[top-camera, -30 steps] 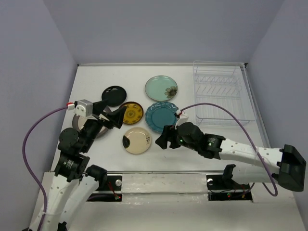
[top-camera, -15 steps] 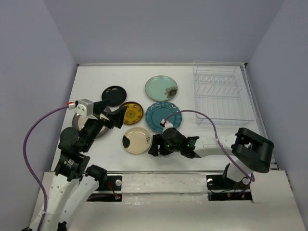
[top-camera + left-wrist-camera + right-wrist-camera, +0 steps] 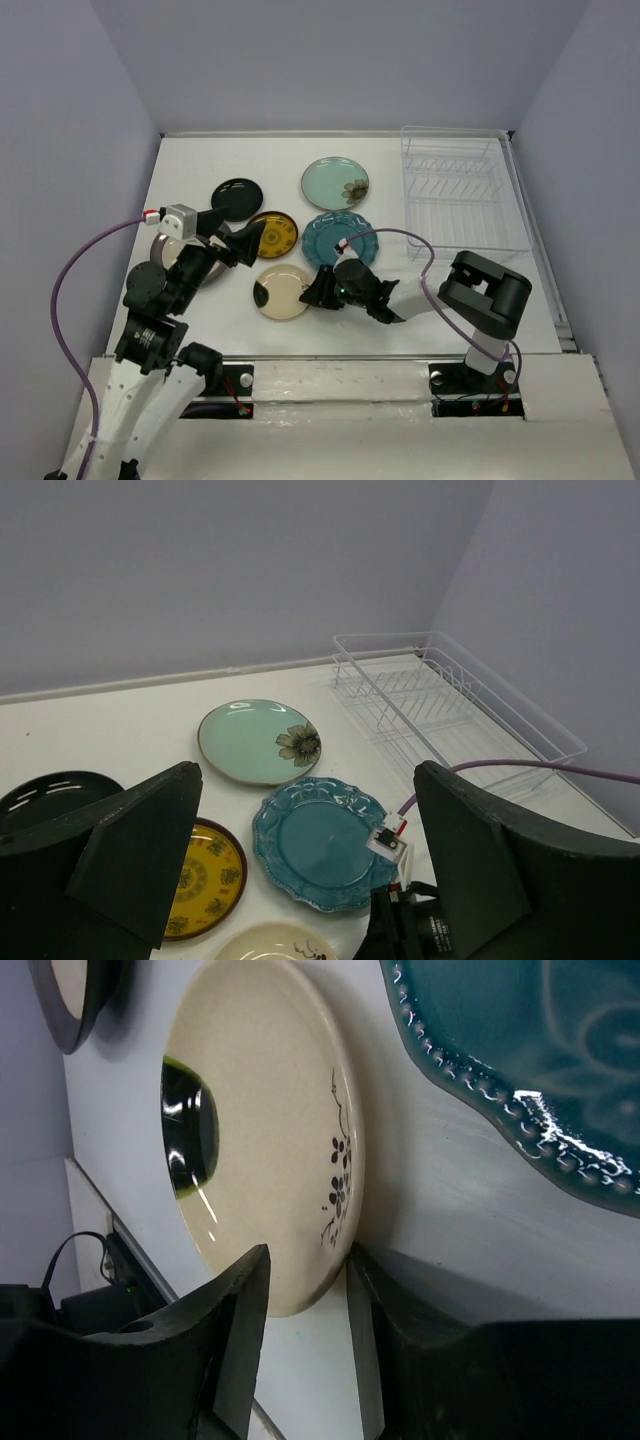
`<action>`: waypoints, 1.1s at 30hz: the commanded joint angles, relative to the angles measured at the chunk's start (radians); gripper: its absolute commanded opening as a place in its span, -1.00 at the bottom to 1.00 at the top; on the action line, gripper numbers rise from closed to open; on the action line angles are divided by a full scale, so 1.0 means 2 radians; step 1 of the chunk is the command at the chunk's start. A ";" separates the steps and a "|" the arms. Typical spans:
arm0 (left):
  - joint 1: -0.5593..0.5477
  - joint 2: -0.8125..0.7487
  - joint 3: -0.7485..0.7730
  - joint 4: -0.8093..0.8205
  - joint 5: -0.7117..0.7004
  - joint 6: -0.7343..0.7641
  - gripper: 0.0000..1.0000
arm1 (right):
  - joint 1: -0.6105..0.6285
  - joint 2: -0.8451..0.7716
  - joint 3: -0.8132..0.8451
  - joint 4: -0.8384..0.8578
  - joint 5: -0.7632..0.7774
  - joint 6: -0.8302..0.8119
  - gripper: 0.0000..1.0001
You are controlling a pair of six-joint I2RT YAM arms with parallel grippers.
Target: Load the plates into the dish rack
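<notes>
The left claw point(image 3: 230, 232) is spread wide and has stayed put over the left side of the table point(image 3: 260, 155), same as a second ago. By it lie the black plate point(image 3: 238, 196), the amber plate point(image 3: 275, 233) and the cream plate point(image 3: 283, 291), all flat and not moved. The right claw point(image 3: 320, 288) has slid left (its arm is now folded up) from the teal plate point(image 3: 335, 243) to the cream plate's right edge. Its fingers point(image 3: 235, 1330) sit one on each side of that edge, but I cannot tell if they squeeze it. The mint plate point(image 3: 335, 183) lies behind the teal one. The dish rack point(image 3: 462, 195) stands far right, apart from the plates.
</notes>
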State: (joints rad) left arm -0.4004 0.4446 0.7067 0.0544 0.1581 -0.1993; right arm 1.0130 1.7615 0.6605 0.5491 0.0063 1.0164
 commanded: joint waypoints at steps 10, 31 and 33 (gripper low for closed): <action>-0.003 -0.021 0.002 0.018 -0.005 0.001 0.98 | -0.006 -0.027 -0.017 -0.006 0.015 -0.009 -0.86; -0.006 -0.027 0.005 0.011 -0.012 -0.002 0.98 | -0.323 -0.232 0.307 -0.458 0.438 -0.395 -0.86; -0.006 -0.025 0.006 0.010 -0.012 -0.002 0.98 | -0.349 -0.210 0.333 -0.460 0.431 -0.411 -0.87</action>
State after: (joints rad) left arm -0.4068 0.3931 0.7067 0.0395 0.1413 -0.2005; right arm 0.4129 1.2854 1.2251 -0.2764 0.7898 0.3069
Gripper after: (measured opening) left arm 0.990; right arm 0.095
